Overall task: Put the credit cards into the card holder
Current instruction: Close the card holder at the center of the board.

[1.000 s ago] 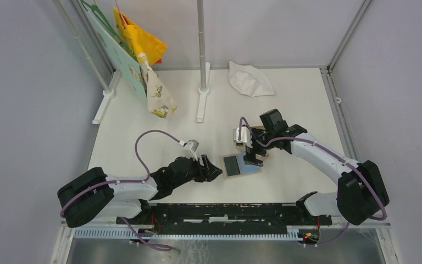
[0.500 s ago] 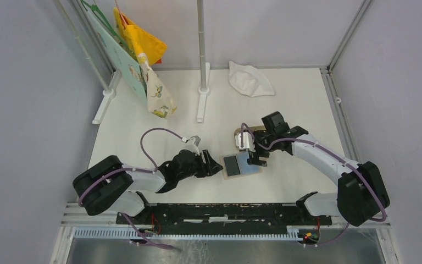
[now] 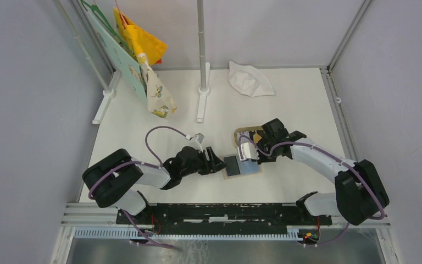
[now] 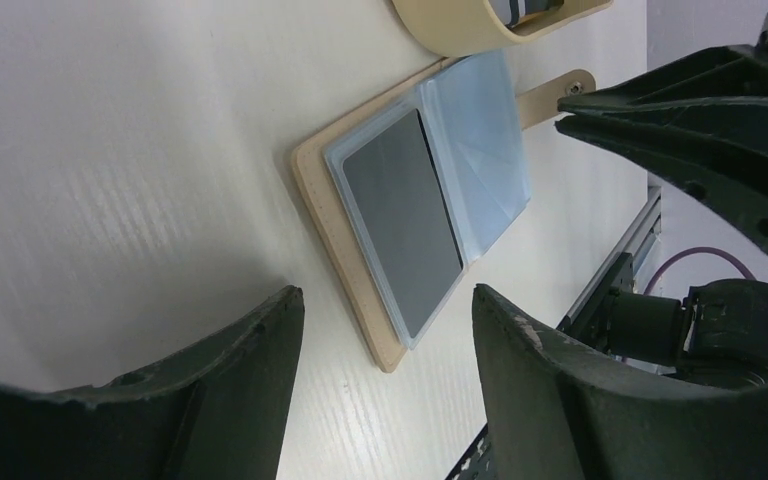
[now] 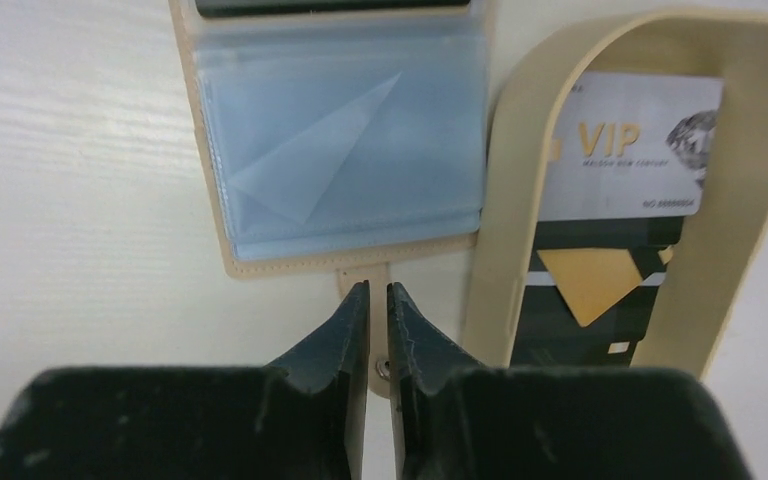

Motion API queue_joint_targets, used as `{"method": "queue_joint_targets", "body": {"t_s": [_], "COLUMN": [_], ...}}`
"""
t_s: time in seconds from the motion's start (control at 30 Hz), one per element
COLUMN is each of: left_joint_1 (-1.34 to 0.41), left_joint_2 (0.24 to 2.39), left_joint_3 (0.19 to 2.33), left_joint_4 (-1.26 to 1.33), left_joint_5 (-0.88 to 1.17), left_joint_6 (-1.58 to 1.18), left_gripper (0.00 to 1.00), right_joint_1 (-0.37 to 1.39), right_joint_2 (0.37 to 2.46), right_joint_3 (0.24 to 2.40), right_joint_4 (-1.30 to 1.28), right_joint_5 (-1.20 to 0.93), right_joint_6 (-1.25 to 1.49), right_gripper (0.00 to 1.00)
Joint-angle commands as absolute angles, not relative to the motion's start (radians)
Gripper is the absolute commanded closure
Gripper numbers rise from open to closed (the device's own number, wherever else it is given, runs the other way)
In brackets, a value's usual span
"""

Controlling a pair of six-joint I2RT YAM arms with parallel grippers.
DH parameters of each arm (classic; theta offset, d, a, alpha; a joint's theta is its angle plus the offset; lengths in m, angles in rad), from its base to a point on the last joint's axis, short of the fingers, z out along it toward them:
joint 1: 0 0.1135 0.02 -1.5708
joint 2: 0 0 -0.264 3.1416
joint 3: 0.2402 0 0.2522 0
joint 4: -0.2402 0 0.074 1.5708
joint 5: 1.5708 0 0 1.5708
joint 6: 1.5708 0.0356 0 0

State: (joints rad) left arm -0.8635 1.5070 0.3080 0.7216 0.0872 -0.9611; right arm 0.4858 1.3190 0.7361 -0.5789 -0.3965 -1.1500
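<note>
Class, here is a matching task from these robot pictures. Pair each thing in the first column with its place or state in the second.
Column one:
1. dark card
2. VIP card
3. white cloth
4. left end effector

Column two:
a. inside the tan tray
b. jaws open
c. in a pocket of the card holder
d. at the far side of the table

Pairs: 1-c, 2-a, 3-d, 4-b
</note>
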Motion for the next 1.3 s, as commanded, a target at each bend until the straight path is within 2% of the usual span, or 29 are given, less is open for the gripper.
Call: {"method": "queue_joint_targets", "body": {"t_s": [0.0,0.13,0.53,0.67,0.93,1.27], "left_joint_1": [-0.859,-0.86,-0.86,-0.861,-0.861,-0.875], "left_joint_2": [1.533,1.557,1.659,1.678,1.702,1.766], "left_joint_3": [0.345,0.35,0.364,0.358,0.325,0.322], "left_joint_4": [0.631,0.629,0.772,0.88,1.187,1.391], "left_joint_5": [0.049,0.043,0.108,0.156,0.291,0.351], "left_joint_6": [-0.953,-0.948,-0.967,-0.978,-1.029,-1.098], "left_gripper": [0.3,0.3,0.29,0.3,0.4,0.43], "right_joint_1": [0.489,0.497,0.515,0.521,0.524,0.524], "right_joint_2": [1.363,1.423,1.476,1.485,1.487,1.494], "right_joint_3": [0.729,0.734,0.75,0.753,0.769,0.785], "right_joint_4": [-0.557,-0.56,-0.603,-0.612,-0.634,-0.653], "right_joint_5": [-0.251,-0.195,-0.253,-0.268,-0.337,-0.404], "right_joint_6": [-1.177,-1.162,-1.166,-1.169,-1.172,-1.17], "right_gripper": [0.84,0.84,0.84,0.84,0.84,0.83]}}
